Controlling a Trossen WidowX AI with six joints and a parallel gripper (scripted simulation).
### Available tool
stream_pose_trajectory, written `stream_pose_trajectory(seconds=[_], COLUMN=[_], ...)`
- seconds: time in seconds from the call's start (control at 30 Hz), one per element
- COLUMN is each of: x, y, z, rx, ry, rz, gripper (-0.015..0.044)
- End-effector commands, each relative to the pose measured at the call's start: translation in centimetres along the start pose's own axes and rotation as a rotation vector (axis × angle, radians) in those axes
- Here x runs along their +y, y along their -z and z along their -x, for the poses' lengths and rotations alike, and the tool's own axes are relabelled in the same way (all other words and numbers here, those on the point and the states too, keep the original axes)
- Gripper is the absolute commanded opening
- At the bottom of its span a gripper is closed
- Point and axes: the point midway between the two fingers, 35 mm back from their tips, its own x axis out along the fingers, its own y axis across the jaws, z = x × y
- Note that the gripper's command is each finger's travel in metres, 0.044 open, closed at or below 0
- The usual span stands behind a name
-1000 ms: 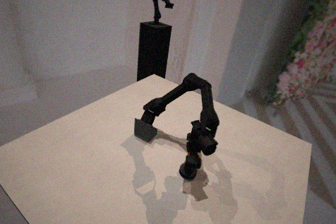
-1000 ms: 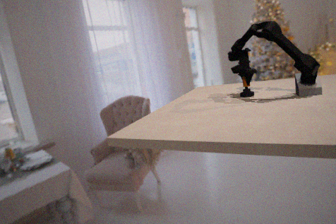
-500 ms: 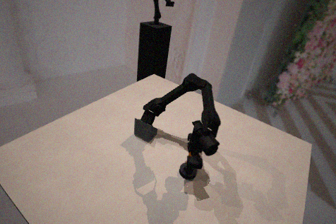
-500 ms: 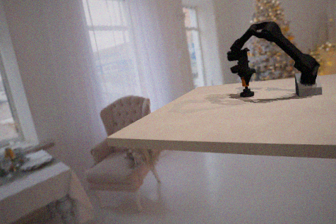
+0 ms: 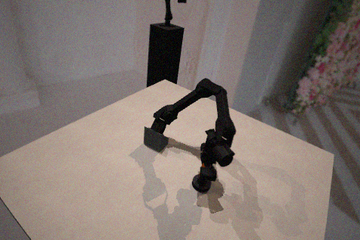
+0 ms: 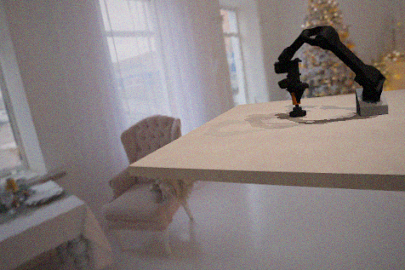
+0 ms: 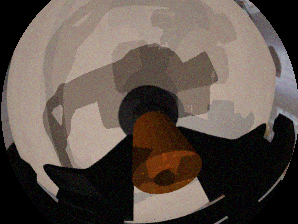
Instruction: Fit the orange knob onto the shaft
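A pale room here, three windows point(image 6: 129, 42) point(image 6: 231, 46) showing in the exterior view, one tufted armchair point(image 6: 151, 144) beyond the table, one lit Christmas tree point(image 6: 319, 12) behind the arm, and over in the top view one bank of pink flowers point(image 5: 325, 71) and one tall black plinth point(image 5: 162, 54) carrying one small dark arm-like figure point(image 5: 169, 4)! On the tabletop point(image 5: 94, 158) point(image 6: 255, 148) point(image 7: 30, 90) we count one black arm point(image 5: 187, 99) point(image 6: 346, 56), one grey base block point(image 5: 155, 139) point(image 6: 372, 109), one round pedestal point(image 5: 197, 185) point(image 6: 298, 113) point(image 7: 129, 112) and one orange knob point(image 5: 203, 165) point(image 6: 294, 98) point(image 7: 167, 172), and the single gripper point(image 5: 208, 171) point(image 6: 298, 89) point(image 7: 154, 135) has its fingers closed on that knob, pointing down! The knob is right over the pedestal, a dark stem visible below it in the exterior view, so it isn't down on the pedestal; how the flat sides line up, nobody can tell from here! And the edges: the pedestal stands well in from the table's near edge in the exterior view, well apart from the base block, with open tabletop between them and only shadows lying across it, plus a broad stretch of room on the side towards the armchair
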Motion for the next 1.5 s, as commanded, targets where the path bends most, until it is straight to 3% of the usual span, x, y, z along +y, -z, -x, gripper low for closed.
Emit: stream_pose_trajectory(seconds=[0.0, 0.8, 1.03, 1.47], x=[0.15, -0.04, -0.18, -0.21], y=[0.27, -0.07, -0.22, -0.07], z=[0.16, 0.31, 0.48, 0.17], rx=[-0.002, -0.003, -0.002, -0.002], ry=[0.002, 0.002, 0.002, 0.002], rz=[0.001, 0.001, 0.200, 0.210], gripper=[0.0000, 0.0000, 0.0000, 0.0000])
